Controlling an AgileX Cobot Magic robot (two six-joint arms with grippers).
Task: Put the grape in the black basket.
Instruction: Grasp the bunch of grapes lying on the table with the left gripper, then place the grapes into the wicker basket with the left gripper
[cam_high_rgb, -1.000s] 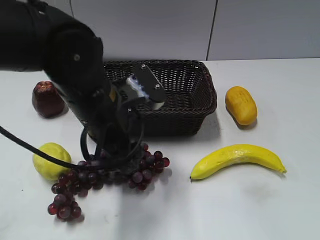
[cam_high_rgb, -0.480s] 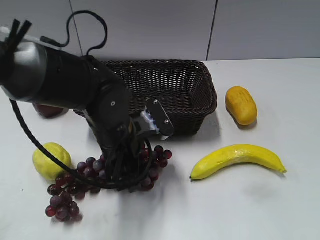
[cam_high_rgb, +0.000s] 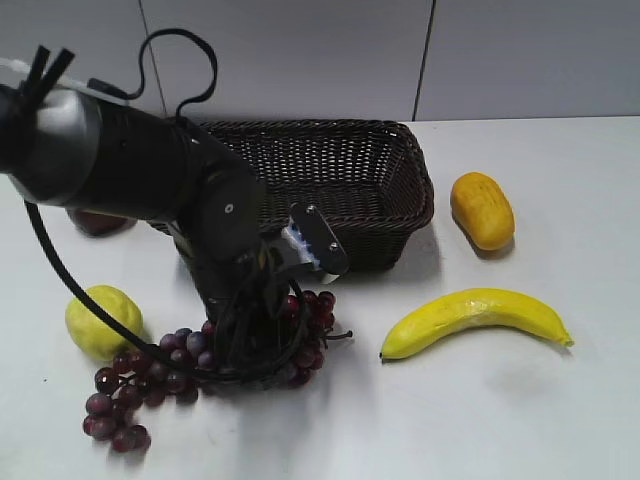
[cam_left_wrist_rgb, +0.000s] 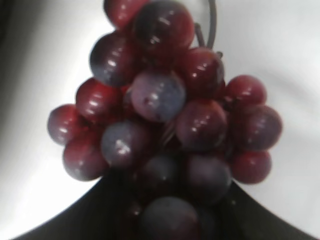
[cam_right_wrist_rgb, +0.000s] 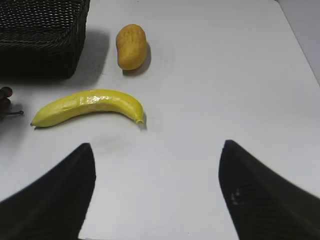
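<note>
The grape (cam_high_rgb: 180, 370) lies on the white table (cam_high_rgb: 480, 420) in front of the black basket (cam_high_rgb: 340, 175), its long bunch running from lower left up toward the basket's front wall; in the left wrist view the grape (cam_left_wrist_rgb: 170, 125) fills the frame, pressed close to the camera. The left gripper (cam_high_rgb: 262, 330) is down on the bunch's upper end, its fingers closing around the berries. A lemon (cam_high_rgb: 100, 320) sits just left of the bunch. A banana (cam_high_rgb: 475, 318) and an orange fruit (cam_high_rgb: 482, 210) lie to the right. The right gripper (cam_right_wrist_rgb: 157, 192) hangs spread wide over bare table, holding nothing.
</note>
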